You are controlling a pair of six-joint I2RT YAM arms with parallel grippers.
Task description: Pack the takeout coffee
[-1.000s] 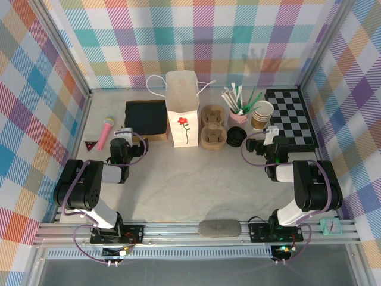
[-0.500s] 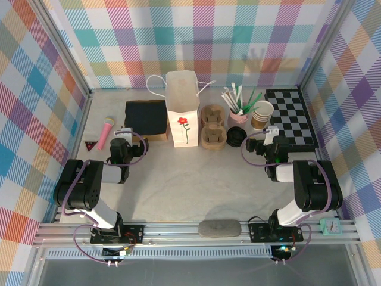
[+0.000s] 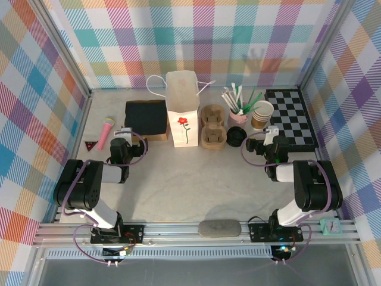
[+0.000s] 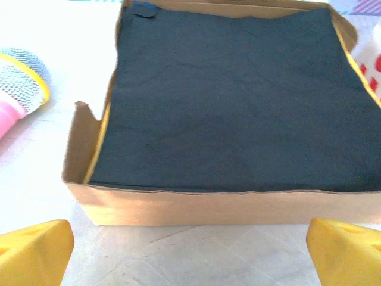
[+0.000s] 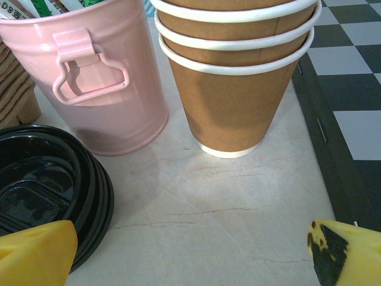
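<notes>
The takeout coffee stands as separate parts: nested brown kraft paper cups [image 3: 262,114] [image 5: 238,77] with white rims, and a stack of round black lids [image 3: 236,137] [image 5: 41,190] to their left. My right gripper [image 3: 270,131] [image 5: 190,259] is open just short of both, with bare table between its yellow fingertips [image 5: 36,253]. A white paper bag [image 3: 182,110] with a red rose stands upright at centre back. My left gripper [image 3: 124,131] [image 4: 190,262] is open in front of a cardboard box of black napkins [image 4: 238,101], holding nothing.
A pink bucket of straws [image 3: 238,112] [image 5: 95,71] stands beside the cups. Brown cup carriers [image 3: 212,126] sit right of the bag. A checkerboard [image 3: 290,116] lies at the far right and a pink toy microphone [image 3: 106,131] [image 4: 18,89] at the left.
</notes>
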